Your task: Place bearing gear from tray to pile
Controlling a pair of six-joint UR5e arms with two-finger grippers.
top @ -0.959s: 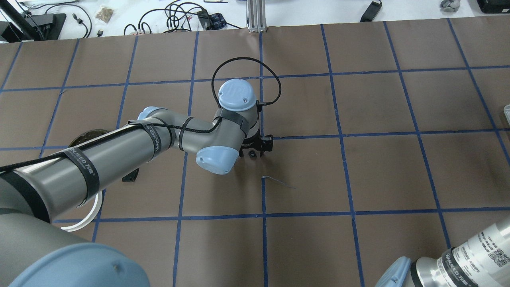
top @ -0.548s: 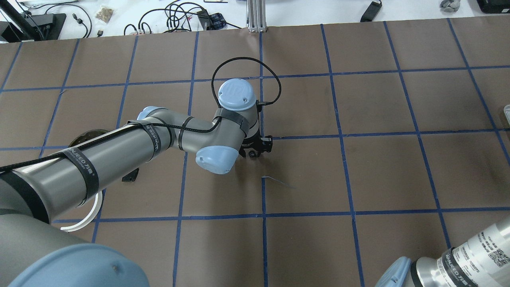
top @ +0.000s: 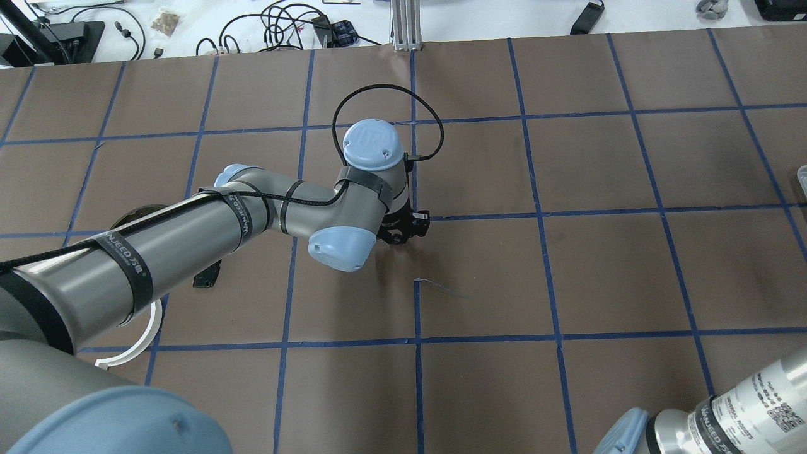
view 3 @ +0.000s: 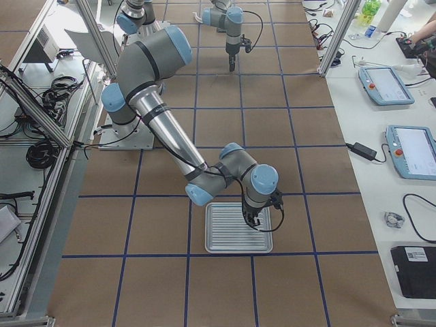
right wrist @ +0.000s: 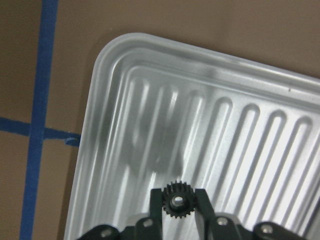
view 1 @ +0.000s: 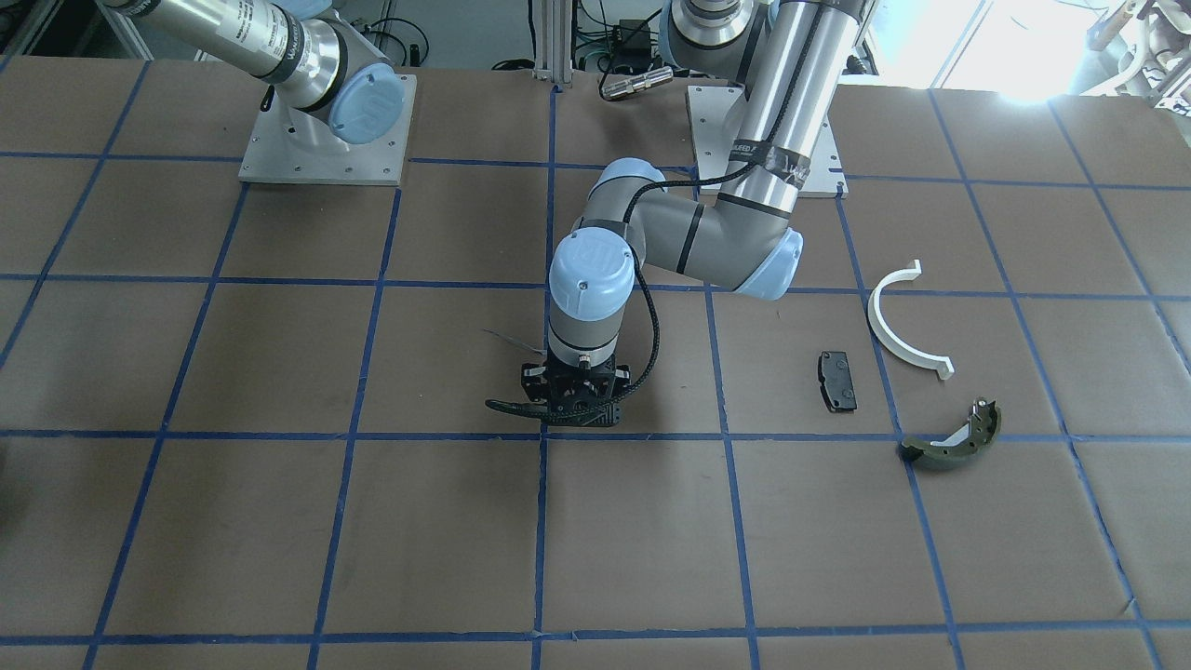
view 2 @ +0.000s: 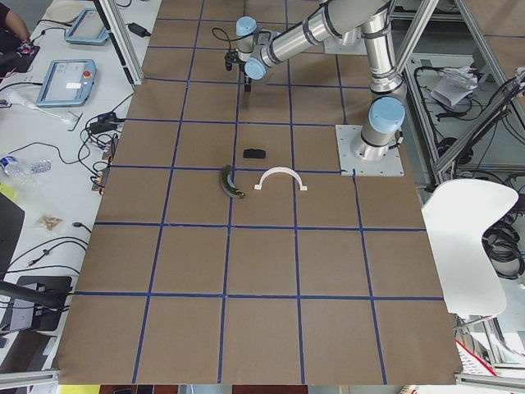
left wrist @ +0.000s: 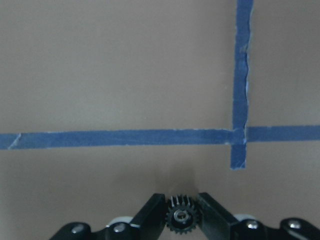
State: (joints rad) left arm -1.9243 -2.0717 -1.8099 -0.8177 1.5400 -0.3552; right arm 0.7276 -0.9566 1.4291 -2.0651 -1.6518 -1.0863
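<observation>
My left gripper (left wrist: 183, 209) is shut on a small black toothed gear (left wrist: 183, 221), low over the brown table at a blue tape crossing near the middle (view 1: 569, 409). The pile lies to its side: a white half-ring strip (view 1: 903, 326), a black pad (view 1: 837, 380) and an olive brake shoe (view 1: 954, 437). In the overhead view my left arm partly hides them; the strip (top: 135, 343) and pad (top: 207, 277) show. My right gripper (right wrist: 176, 199) is shut on another black gear (right wrist: 176, 204) just above the ribbed metal tray (right wrist: 150, 100), which also shows in the exterior right view (view 3: 221, 238).
The table is brown paper with a blue tape grid (top: 542, 214). Cables and devices lie beyond its far edge (top: 284, 25). The arm bases stand on plates at the robot's side (view 1: 326, 140). A loose tape scrap lies near the centre (top: 441, 287).
My left wrist has shifted slightly, and the gripper has just shut. The right arm at the bottom right has risen a little.
</observation>
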